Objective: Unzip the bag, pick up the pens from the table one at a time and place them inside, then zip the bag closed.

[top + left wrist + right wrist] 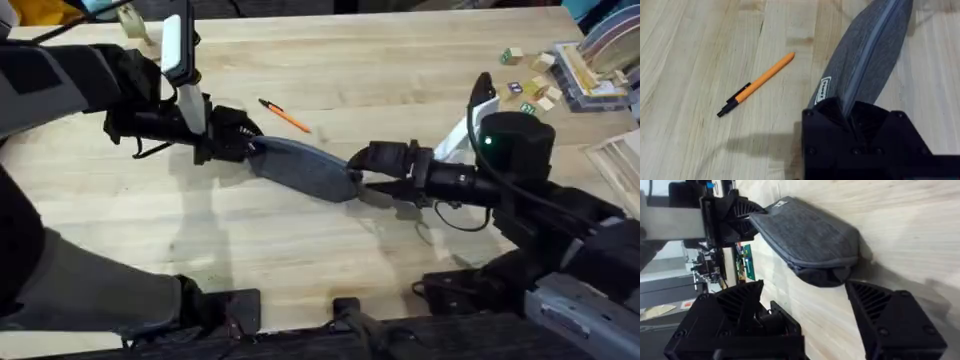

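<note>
Left gripper (pixel 243 140) clamped on one end of the bag (pixel 305 168), lying mid-table (pixel 400 60). Right gripper (pixel 805 305) spread wide at the opposite end, not gripping. Orange pen (pixel 285 116) just beyond the bag.

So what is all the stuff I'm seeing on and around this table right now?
bag: one, grey fabric with a zip along its length, mid-table, stretched between the two hands.
pen: one, orange with a black end, lying on the table just behind the bag.
small blocks: several, pale wood with some green, far right of the table.
stacked flat items: one pile, pale, far right corner; what they are I cannot tell.
table: one, light wooden planks.
left hand: one, black, shut on the bag's left end.
right hand: one, black, fingers open at the bag's right end.
</note>
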You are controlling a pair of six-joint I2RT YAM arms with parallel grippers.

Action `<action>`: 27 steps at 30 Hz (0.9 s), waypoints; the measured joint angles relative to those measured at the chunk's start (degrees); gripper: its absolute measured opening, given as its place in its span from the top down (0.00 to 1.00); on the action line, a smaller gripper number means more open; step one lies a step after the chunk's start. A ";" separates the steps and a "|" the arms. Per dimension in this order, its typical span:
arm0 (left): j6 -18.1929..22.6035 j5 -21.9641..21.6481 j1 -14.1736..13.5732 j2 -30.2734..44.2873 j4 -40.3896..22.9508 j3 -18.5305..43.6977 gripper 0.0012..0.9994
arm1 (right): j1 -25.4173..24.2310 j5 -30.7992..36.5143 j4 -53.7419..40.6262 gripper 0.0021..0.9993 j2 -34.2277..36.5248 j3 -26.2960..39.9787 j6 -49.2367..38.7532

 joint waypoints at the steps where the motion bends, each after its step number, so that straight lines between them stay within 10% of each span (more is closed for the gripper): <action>1: 0.00 0.00 0.00 0.00 -0.01 0.00 0.96 | 0.45 0.05 1.39 0.00 0.61 0.00 0.20; 27: 0.02 -0.20 0.50 0.00 0.68 0.00 0.96 | 2.83 -11.60 30.41 0.00 9.44 -0.98 6.31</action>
